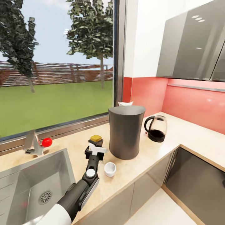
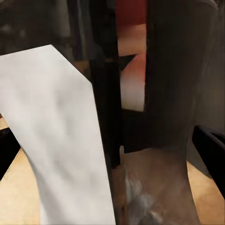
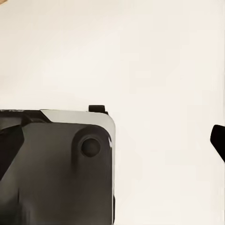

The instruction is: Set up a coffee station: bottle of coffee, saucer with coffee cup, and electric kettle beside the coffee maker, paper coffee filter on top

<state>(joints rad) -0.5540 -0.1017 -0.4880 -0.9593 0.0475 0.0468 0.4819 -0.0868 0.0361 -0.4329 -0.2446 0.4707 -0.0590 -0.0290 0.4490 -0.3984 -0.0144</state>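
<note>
The tall dark grey coffee maker (image 1: 126,132) stands on the beige countertop (image 1: 187,134). A white paper coffee filter (image 1: 125,103) peeks over its flat top. To its right sits the glass electric kettle (image 1: 156,128). On its left is the bottle of coffee (image 1: 96,139) with its yellow cap. My left gripper (image 1: 94,151) hovers just in front of the bottle, fingers spread. The white saucer (image 1: 99,150) (image 2: 56,140) lies tilted between them; I cannot tell whether it rests on the counter. The small white coffee cup (image 1: 110,169) stands on the counter near the front edge. My right gripper (image 3: 115,145) is open over pale floor.
A steel sink (image 1: 34,184) with a tap and red knob (image 1: 47,142) lies left of my arm. A big window runs behind the counter. Grey wall cabinets (image 1: 193,43) hang above the red backsplash at the right. Part of my own dark base (image 3: 56,168) appears below the right wrist.
</note>
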